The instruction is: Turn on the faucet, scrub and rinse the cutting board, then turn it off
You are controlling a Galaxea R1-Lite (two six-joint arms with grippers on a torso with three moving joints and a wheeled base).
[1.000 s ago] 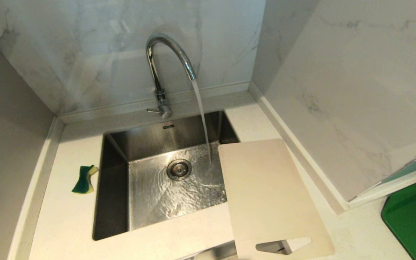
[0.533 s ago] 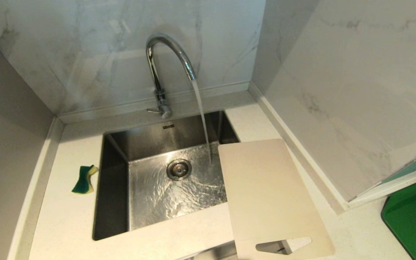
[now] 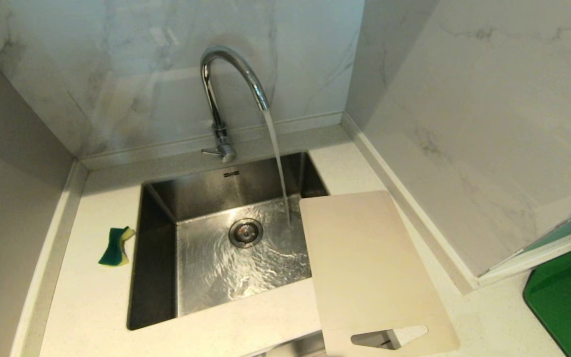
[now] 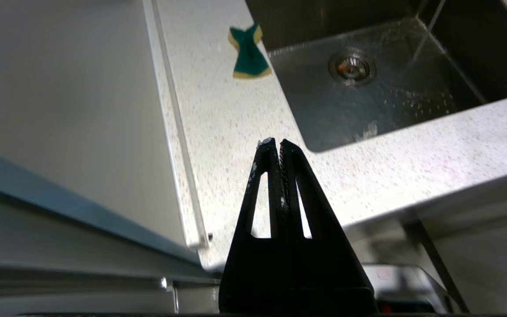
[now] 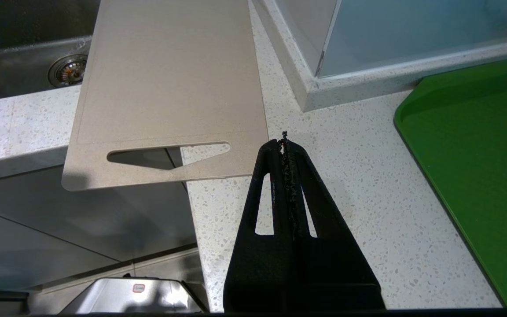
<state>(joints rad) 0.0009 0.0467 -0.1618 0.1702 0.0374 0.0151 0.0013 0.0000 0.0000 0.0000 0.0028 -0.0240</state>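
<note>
The chrome faucet (image 3: 226,94) stands behind the steel sink (image 3: 156,258), and water streams from its spout into the basin. The beige cutting board (image 3: 365,267) lies on the counter at the sink's right, one edge over the basin and its handle slot past the counter's front edge. Neither arm shows in the head view. My left gripper (image 4: 276,143) is shut and empty, raised in front of the counter left of the sink. My right gripper (image 5: 283,141) is shut and empty, hanging near the board's (image 5: 170,88) handle end.
A green and yellow sponge (image 3: 115,246) (image 4: 247,53) lies on the counter left of the sink. A dark green mat (image 3: 570,297) (image 5: 478,154) sits at the far right. Marble walls close in the back and right, with a wall panel on the left.
</note>
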